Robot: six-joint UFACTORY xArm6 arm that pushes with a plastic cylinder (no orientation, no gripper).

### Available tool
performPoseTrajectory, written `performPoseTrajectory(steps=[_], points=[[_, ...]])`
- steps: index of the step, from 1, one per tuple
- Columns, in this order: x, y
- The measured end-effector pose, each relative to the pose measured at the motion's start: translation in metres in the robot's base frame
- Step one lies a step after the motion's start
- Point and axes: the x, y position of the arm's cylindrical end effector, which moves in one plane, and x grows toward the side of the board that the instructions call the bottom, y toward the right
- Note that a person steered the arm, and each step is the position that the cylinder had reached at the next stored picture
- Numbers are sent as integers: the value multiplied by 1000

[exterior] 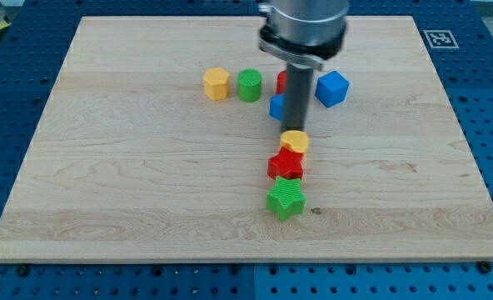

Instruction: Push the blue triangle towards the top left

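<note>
So there's no claw on this arm at all, just a dark rod (297, 98) hanging from the grey metal head at the top centre of the frame, so nothing to call spread or pinched. My tip (296, 127) sits a bit above the middle of the wooden surface (113, 167), right at the top edge of a yellow block (295, 141); can't tell whether it's actually touching it.

The blue triangle (276, 107) is mostly hidden behind the rod. Only a small blue sliver pokes out on the rod's left side, just above and left of my tip, so the shape is hard to make out. A bit of a red block (281, 82) peeks out above it, also half covered by the rod.

To the right of the rod there's a blue cube (331, 88), near but apart. Off to the left are a green cylinder (249, 85) and a yellow hexagon-ish block (216, 84), just beside each other in a row.

Below my tip there's a stack-like column going down the frame: the yellow block, then a red star (286, 164), then a green star (286, 198), each touching or nearly touching the next.
</note>
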Motion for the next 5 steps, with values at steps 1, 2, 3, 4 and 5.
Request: performPoseTrajectory(steps=[1, 2, 3, 4, 5], points=[[15, 33], [8, 46], [-18, 28], [-19, 25], [-37, 8]])
